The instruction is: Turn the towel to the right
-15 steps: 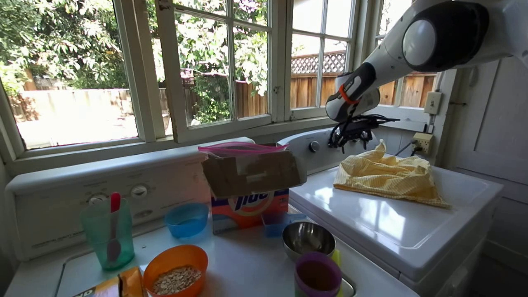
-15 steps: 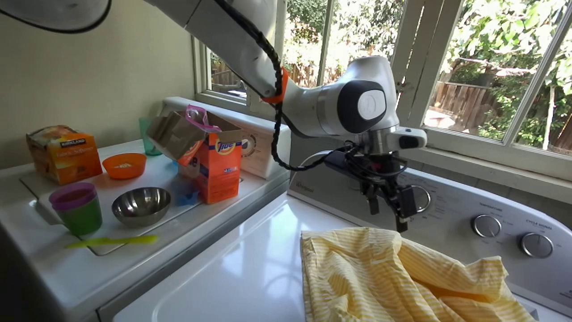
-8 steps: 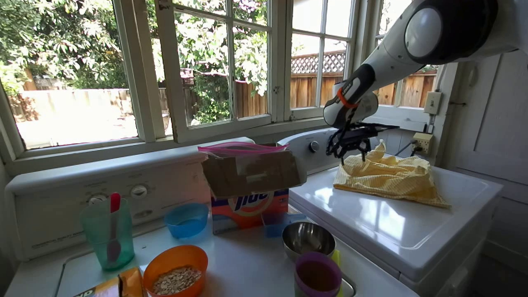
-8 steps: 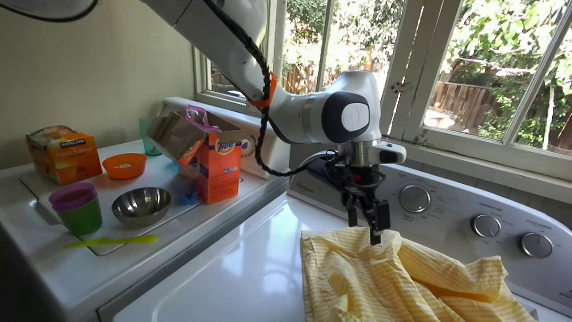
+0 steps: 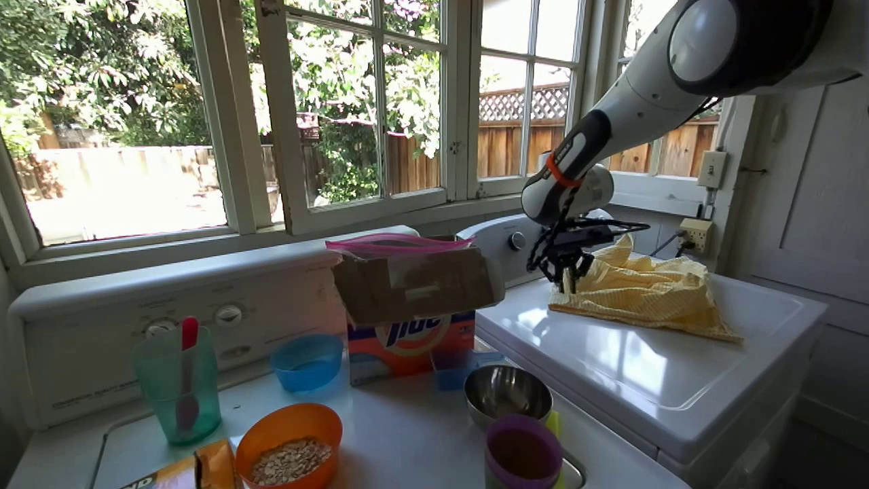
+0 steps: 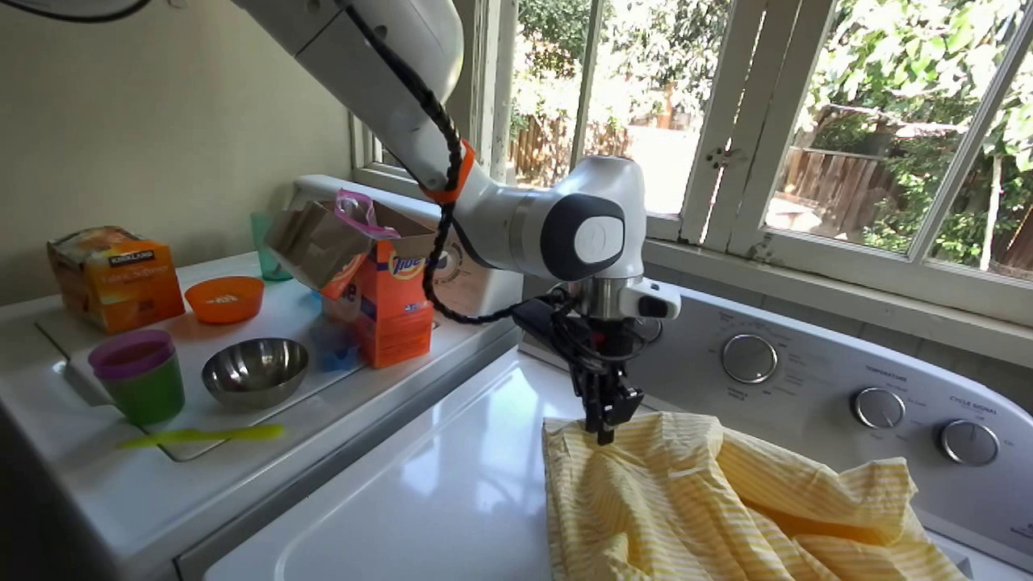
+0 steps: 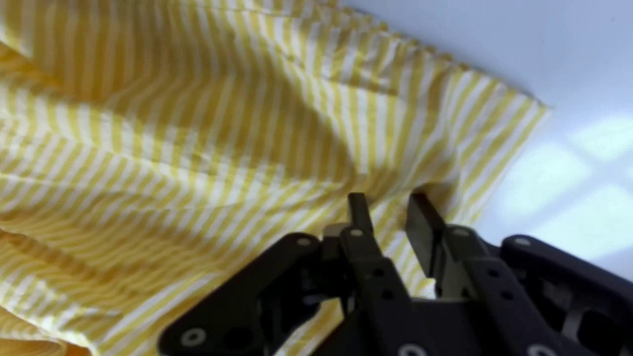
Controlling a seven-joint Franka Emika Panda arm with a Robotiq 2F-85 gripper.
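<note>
A yellow-and-white striped towel point(image 6: 670, 492) lies rumpled on the white machine top, seen in both exterior views. It fills most of the wrist view, where one corner of the towel point(image 7: 484, 118) points to the right over the white surface. My gripper point(image 7: 388, 200) is down at the towel near that corner, pointing downward. Its fingers point(image 7: 425, 232) are part-way together, with a gap that shows striped cloth between them. The right fingertip seems to press a small fold; whether cloth is pinched does not show. In an exterior view the gripper point(image 5: 568, 291) covers the towel's near-left end.
Behind the towel rises a control panel with knobs point(image 6: 878, 407). A second white machine alongside bears an orange Tide box point(image 6: 407, 323), a steel bowl point(image 6: 254, 375), stacked cups point(image 6: 145, 387) and a yellow-green knife point(image 6: 202, 436). Windows line the wall behind.
My gripper has come down onto the towel and shifted toward its corner, leftward in both exterior views. The fingers have drawn closer together. The towel has hardly moved.
</note>
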